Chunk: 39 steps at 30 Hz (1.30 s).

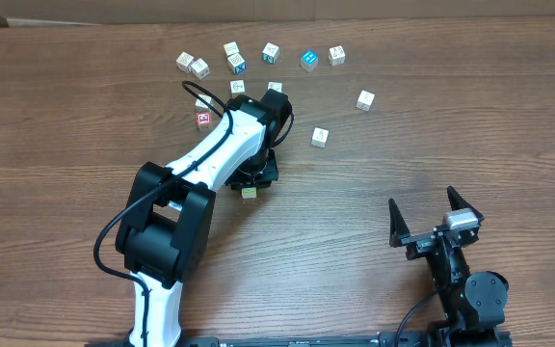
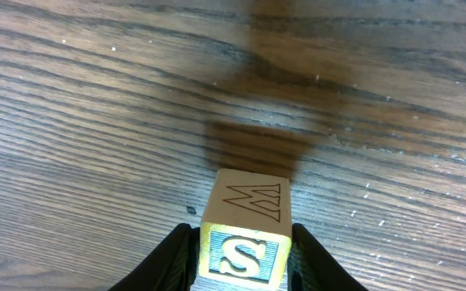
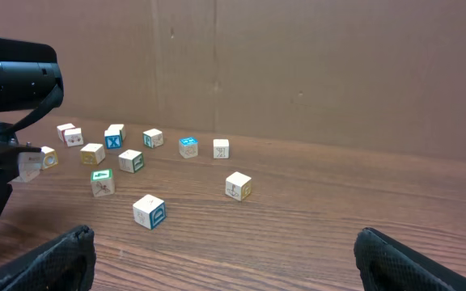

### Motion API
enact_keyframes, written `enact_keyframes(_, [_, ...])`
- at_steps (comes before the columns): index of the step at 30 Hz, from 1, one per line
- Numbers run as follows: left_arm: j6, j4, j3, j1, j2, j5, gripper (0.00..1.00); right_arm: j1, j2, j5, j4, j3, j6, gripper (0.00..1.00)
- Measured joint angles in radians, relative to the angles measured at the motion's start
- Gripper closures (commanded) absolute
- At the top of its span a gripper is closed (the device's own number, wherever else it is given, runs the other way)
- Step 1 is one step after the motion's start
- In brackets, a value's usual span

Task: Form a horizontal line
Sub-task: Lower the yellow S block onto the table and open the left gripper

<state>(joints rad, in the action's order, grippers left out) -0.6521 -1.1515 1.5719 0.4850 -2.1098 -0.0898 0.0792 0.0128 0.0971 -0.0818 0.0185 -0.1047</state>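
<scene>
A pale yellow cube (image 2: 245,234) with an S on its near face and an M on top sits between the black fingers (image 2: 172,260) of my left gripper (image 2: 243,260), which press both its sides. From overhead, this cube (image 1: 249,192) peeks out below the left gripper (image 1: 251,179) at mid-table. A red-faced cube (image 1: 202,120) lies left of that arm. The blue cube with a white X (image 1: 238,65) is in the back cluster. My right gripper (image 1: 435,217) stands wide open near the front right, nothing between its fingers.
Several more lettered cubes are scattered along the back, among them a bright blue one (image 1: 308,60) and white ones (image 1: 365,99) (image 1: 320,137). The left arm (image 1: 210,159) reaches across the left half of the table. A cardboard wall (image 3: 298,65) stands behind the cubes.
</scene>
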Motion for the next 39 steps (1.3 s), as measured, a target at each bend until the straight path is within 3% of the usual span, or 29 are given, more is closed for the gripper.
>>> enact_keyframes(17, [0.016,0.000,0.000,0.000,0.000,0.004,0.64,0.000,0.000,0.000,-0.001,0.000,0.000,0.00])
enact_keyframes(31, [0.033,0.000,0.000,0.000,0.000,0.004,0.68,0.000,0.000,0.000,0.000,0.000,0.000,0.00])
enact_keyframes(37, [0.053,0.000,0.000,0.000,0.000,0.004,0.64,0.000,0.000,0.000,0.000,0.000,0.000,0.00])
enact_keyframes(39, [0.055,0.000,0.000,0.000,0.000,0.004,0.52,0.000,0.000,0.000,0.000,0.000,0.000,0.00])
